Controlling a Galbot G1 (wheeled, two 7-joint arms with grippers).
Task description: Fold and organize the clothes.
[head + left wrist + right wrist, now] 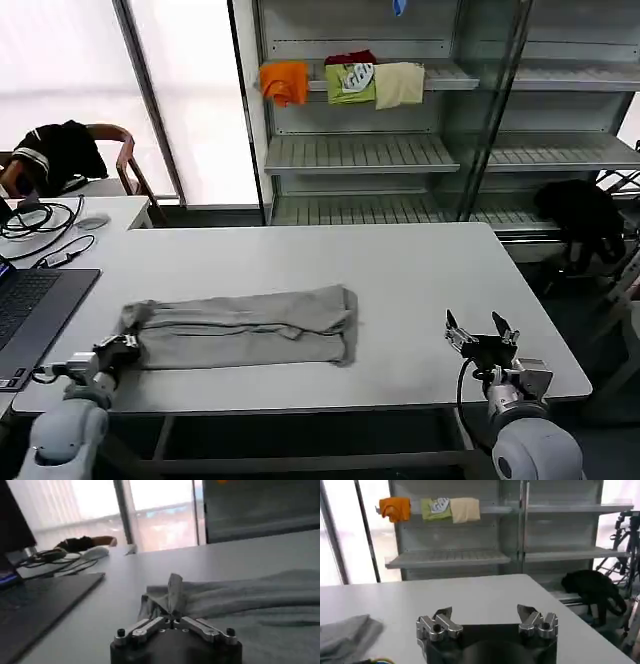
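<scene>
Grey shirt (245, 327) lies folded into a long band on the table (420, 270), toward the front-left, running along the front edge. Left gripper (122, 350) at the band's left end, fingers together, pinching a raised bit of fabric (175, 592) there. Right gripper (481, 334) near the front-right corner, fingers spread wide, holding nothing, well apart from the shirt. Fabric looks soft, light and limp; likely sags and slides when lifted, so best taken at end corners or along a folded edge.
</scene>
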